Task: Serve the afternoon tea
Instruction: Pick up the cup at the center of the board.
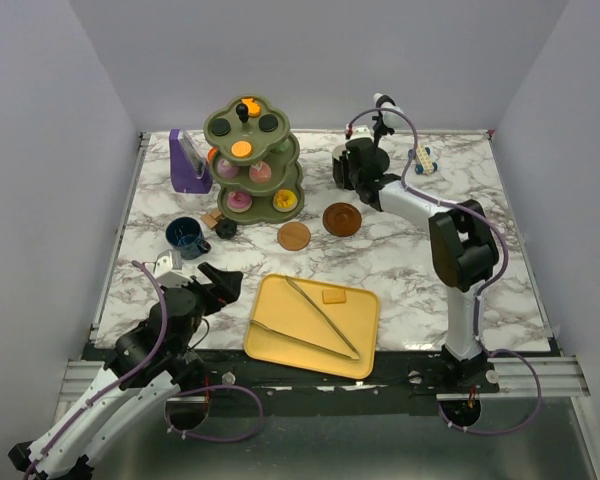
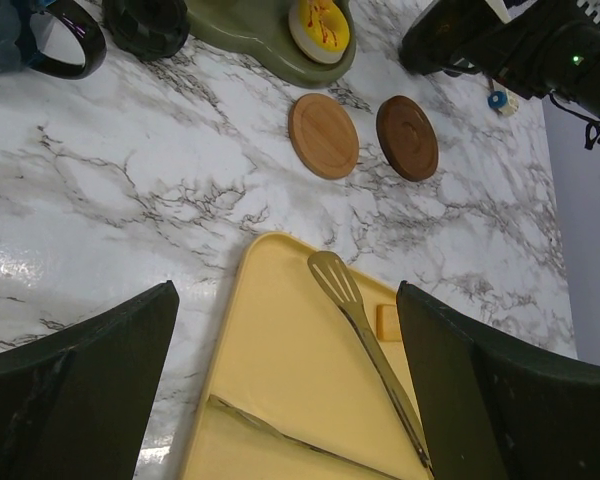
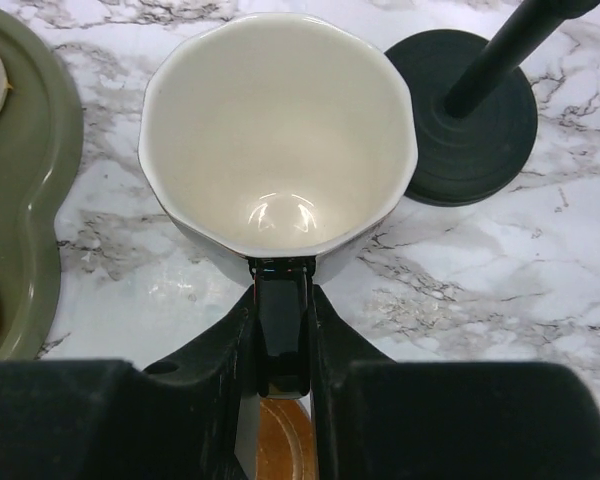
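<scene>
Lab booth — bare grey walls [image 1: 310, 60]

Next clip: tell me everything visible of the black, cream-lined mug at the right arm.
The black mug with a glossy cream lining looks ceramic, with a slightly wavy rim and a black loop handle. It is empty and upright, on or just above the marble table; which cannot be told. It sits between the olive-green tiered stand and a black stand's round base. The right gripper is shut on its handle, which points toward the arm.
</scene>
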`<action>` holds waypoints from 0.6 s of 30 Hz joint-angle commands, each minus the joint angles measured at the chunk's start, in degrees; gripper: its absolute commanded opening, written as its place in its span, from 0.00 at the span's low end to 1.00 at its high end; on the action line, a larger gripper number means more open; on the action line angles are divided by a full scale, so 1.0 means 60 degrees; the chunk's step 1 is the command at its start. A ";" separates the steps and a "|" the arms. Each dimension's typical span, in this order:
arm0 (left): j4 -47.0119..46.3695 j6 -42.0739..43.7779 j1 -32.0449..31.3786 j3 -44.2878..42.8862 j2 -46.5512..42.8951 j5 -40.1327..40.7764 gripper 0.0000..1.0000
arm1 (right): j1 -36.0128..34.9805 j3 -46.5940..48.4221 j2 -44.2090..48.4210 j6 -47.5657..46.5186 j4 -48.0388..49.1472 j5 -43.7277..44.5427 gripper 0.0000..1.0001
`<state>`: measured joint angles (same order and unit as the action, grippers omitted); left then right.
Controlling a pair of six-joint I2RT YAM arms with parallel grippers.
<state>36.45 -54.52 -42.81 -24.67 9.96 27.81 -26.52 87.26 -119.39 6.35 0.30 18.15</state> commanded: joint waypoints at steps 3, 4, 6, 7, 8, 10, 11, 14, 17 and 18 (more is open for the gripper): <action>0.0122 -0.0024 0.0043 -0.0033 -0.0238 0.0018 0.98 | -0.0097 -0.0423 0.1535 -0.0119 0.1152 -0.0439 0.00; 0.0122 -0.0038 0.0031 -0.0027 -0.0246 0.0008 0.99 | -0.0122 -0.0519 0.1668 -0.0109 0.1145 -0.0462 0.00; 0.0107 -0.0063 0.0046 -0.0018 -0.0257 -0.0032 0.99 | -0.0200 -0.0697 0.1900 -0.0091 0.1151 -0.0505 0.00; 0.0107 -0.0074 0.0045 -0.0012 -0.0267 -0.0052 0.99 | -0.0222 -0.0799 0.1996 -0.0089 0.1149 -0.0497 0.00; 0.0111 -0.0081 0.0032 -0.0022 -0.0288 -0.0073 0.99 | -0.0248 -0.0887 0.2122 -0.0052 0.1118 -0.0477 0.00; 0.0122 -0.0083 0.0041 -0.0026 -0.0336 -0.0088 0.99 | -0.0306 -0.1072 0.2373 0.0080 0.1010 -0.0527 0.00; 0.0110 -0.0085 0.0037 -0.0029 -0.0354 -0.0092 0.98 | -0.0347 -0.1237 0.2553 0.0152 0.0988 -0.0570 0.00; 0.0024 -0.0079 0.0037 0.0001 -0.0392 -0.0092 0.98 | -0.0632 -0.1896 0.3264 0.0248 0.1083 -0.0663 0.00; -0.0126 -0.0018 0.0043 -0.0017 -0.0301 -0.0197 0.98 | -0.1018 -0.2561 0.4050 0.0212 0.1072 -0.0700 0.00; -0.0167 -0.0010 0.0036 -0.0043 -0.0258 -0.0246 0.99 | -0.1157 -0.2793 0.4319 0.0191 0.1051 -0.0667 0.00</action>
<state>36.42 -54.72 -42.81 -24.67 8.32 27.75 -30.26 73.63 -101.06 7.14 1.52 15.27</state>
